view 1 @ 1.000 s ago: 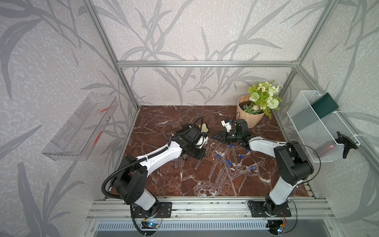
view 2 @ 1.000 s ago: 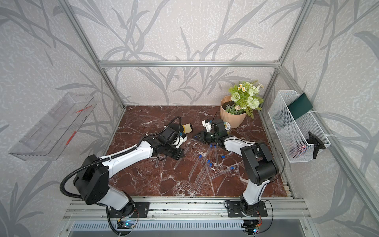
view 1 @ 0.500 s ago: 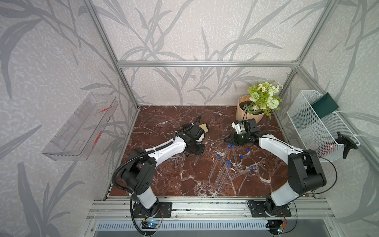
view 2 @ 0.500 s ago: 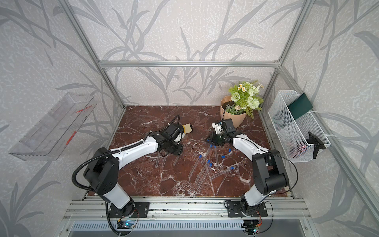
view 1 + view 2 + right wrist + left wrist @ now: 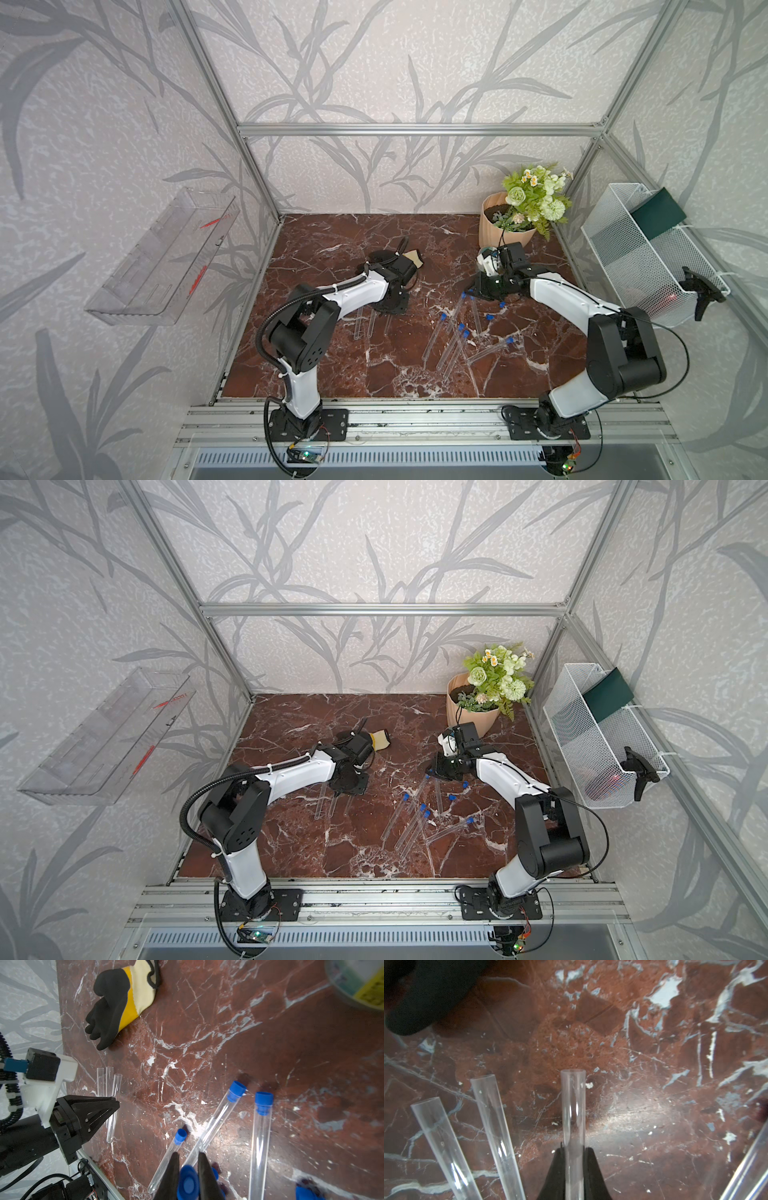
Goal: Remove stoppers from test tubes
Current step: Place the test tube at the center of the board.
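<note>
Two robot arms work over a red-brown marble worktop [image 5: 332, 249] inside a walled cell. The left pincer [image 5: 574, 1150] is closed around an uncapped test tube [image 5: 574, 1109], gripping it a little way back from its open mouth. Two more open tubes [image 5: 492, 1122] lie just beside it; whether the held one is lifted off the surface cannot be told. The right pincer [image 5: 188, 1155] is closed on a single blue stopper [image 5: 188, 1184], which is free of any tube. Near it, several capped tubes [image 5: 260, 1147] lie loosely fanned around the worktop's middle, and a couple of loose stoppers [image 5: 490, 317] rest close to the right arm. A black and yellow glove [image 5: 116, 1001] lies apart from the tubes. The tubes look light, stiff and smooth, likely to roll or slip and perhaps breakable, so a gentle hold across the body near the mouth seems best. Each stopper is tiny and light, best pinched across its sides and drawn straight off.
</note>
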Tool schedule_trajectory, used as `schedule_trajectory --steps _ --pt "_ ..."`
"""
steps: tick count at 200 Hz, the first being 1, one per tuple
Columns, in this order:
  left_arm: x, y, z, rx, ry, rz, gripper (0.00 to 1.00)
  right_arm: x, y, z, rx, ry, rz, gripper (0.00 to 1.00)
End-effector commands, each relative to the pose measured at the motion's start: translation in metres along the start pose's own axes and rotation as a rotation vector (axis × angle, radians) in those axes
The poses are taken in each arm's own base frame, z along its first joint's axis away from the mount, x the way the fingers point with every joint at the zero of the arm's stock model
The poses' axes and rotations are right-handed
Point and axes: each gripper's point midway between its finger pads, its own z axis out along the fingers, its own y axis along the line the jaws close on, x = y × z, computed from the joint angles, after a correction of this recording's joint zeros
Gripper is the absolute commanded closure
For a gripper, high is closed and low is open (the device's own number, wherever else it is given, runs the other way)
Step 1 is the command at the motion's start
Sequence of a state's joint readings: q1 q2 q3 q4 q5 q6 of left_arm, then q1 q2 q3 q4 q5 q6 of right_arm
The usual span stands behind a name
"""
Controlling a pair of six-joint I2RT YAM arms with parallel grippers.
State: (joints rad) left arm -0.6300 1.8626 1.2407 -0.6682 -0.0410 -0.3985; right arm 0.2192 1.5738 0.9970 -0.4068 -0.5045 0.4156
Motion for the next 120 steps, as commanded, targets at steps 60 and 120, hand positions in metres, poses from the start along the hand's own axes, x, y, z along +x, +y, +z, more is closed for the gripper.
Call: schedule_trajectory --steps 60,120 --pt "0.0 0.009 0.015 -0.072 0.032 -0.032 0.78 0.01 -0.03 -0.021 0.129 -0.001 0.042 0.84" --pt "-0.001 0.009 0.006 -0.06 0.023 -0.025 0.54 0.015 -0.042 -0.026 0.172 -0.013 0.064 0.82"
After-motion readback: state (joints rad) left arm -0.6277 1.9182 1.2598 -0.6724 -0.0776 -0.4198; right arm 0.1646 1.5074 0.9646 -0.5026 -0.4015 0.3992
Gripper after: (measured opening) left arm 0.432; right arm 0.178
